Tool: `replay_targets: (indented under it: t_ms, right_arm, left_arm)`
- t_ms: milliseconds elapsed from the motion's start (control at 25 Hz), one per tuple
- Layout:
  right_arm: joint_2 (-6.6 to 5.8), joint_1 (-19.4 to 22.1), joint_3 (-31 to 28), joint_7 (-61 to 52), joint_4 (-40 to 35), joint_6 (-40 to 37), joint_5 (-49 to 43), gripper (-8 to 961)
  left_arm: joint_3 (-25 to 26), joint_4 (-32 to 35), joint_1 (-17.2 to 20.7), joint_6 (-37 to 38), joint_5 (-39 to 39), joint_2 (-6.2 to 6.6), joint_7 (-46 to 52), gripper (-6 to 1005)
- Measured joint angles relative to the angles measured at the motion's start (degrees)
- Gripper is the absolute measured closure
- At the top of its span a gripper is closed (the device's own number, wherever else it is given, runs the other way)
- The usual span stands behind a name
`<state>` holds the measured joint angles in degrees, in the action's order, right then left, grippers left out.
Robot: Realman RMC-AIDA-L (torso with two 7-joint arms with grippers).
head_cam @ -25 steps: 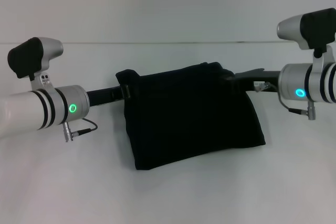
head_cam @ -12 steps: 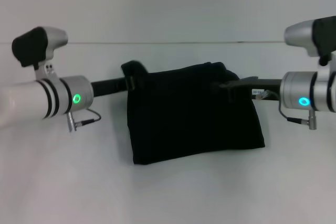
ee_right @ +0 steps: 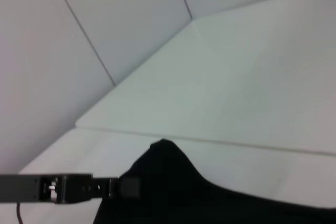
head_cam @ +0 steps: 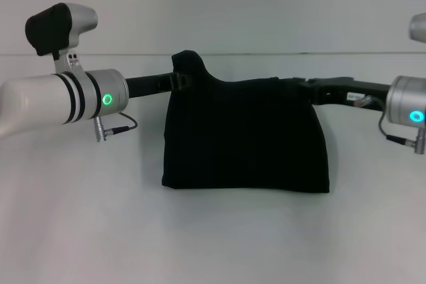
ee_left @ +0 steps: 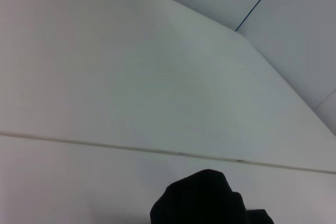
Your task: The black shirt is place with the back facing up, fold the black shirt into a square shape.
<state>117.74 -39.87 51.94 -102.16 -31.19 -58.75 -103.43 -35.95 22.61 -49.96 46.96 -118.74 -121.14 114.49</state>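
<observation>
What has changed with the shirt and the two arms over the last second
Both arms shifted toward the robot's right. The left hand rose, pulling its corner of the black shirt into a peak; the right hand moved outward. The shirt's lower edge levelled out on the table. Both hands remain at the shirt's top corners.

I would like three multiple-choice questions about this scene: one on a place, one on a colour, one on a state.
1. Where is the left hand?
A. At the black shirt's far left corner
B. On its near edge
C. Off the table

2. What colour is the light ring on the left arm?
A. Red
B. Green
C. White

3. How does the shirt hang?
A. Flat and spread
B. Far edge lifted, near edge on the table
C. Wholly in the air

Answers: 1 A, the left hand meets the raised corner; the right hand is at the other. 2 B, the left ring glows green. 3 B, the near fold rests on the table.
</observation>
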Motion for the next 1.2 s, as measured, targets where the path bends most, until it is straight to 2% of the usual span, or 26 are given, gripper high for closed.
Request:
replay_targets:
  t_ms: [360, 560, 680, 800, 920, 960, 1040, 1080, 1200]
  right_arm:
    - [-0.59, 0.5, -1.5, 1.3, 0.0, -1.1, -0.2, 667]
    - [-0.58, 0.6, -1.9, 3.4, 0.0, -1.5, 0.0, 555]
    - [-0.58, 0.6, -2.8, 4.0, -0.6, -1.7, 0.0, 489]
    - [-1.01, 0.6, -2.8, 4.1, -1.4, -3.3, -0.3, 380]
    - [-2.08, 0.6, -2.4, 4.6, -2.3, -7.1, -1.5, 276]
    - [-2.48, 0.6, -2.4, 4.8, -2.6, -8.5, -2.1, 244]
    - [-3.21, 0.4, -2.3, 4.8, -3.9, -11.3, -4.0, 182]
    - [-3.50, 0.3, -2.3, 4.7, -4.6, -12.7, -5.1, 150]
    - [-4.13, -0.1, -2.3, 3.9, -8.0, -16.6, -9.2, 23]
  left_arm:
    - [0.4, -0.1, 0.6, -2.0, 0.0, -0.50, -0.2, 883]
    - [0.4, 0.4, 1.9, -3.2, 0.0, 0.10, -0.4, 880]
    - [0.5, 3.1, 3.8, -1.9, 0.0, 0.42, 0.0, 785]
    - [0.4, 9.9, 7.2, 5.4, 0.3, -0.18, -0.9, 689]
    - [0.5, 17.5, 11.4, 15.3, 4.2, -1.62, -5.3, 617]
    - [0.5, 18.6, 12.2, 18.6, 5.7, -1.68, -7.1, 593]
    - [0.4, 19.7, 13.2, 25.3, 8.0, -1.36, -9.9, 545]
    - [0.4, 19.8, 13.3, 29.9, 8.3, -0.77, -11.5, 521]
    - [0.1, 19.9, 12.8, 37.8, 6.9, 0.08, -14.9, 449]
